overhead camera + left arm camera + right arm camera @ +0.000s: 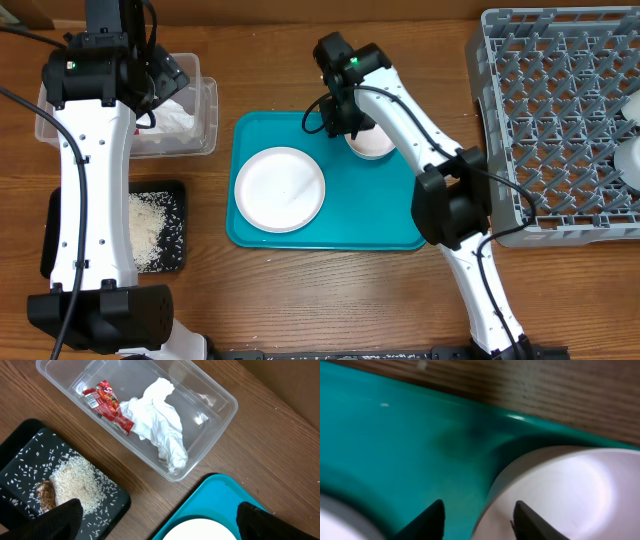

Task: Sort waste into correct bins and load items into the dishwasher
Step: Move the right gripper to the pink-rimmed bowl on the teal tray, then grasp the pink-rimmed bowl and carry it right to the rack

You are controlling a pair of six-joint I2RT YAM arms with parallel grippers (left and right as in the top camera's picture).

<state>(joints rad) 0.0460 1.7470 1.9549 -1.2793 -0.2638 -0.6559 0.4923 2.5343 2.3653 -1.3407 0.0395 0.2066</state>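
Observation:
The pale pink dish (372,144) sits at the back right of the teal tray (330,225), with the white plate (280,188) to its left. My right gripper (341,118) is open and low over the dish, its fingers (480,522) straddling the dish's rim (570,490). My left gripper (163,78) is open and empty (165,527) above the clear tub (220,395). The tub holds the white napkin (160,425) and the red wrapper (107,405). The black tray (20,460) holds rice (75,480) and a brown scrap (46,495).
The grey dish rack (550,110) stands at the right, with pale dishes (630,165) at its right edge, cut off by the frame. Bare wooden table lies in front of the teal tray. The plate's edge shows in the right wrist view (335,520).

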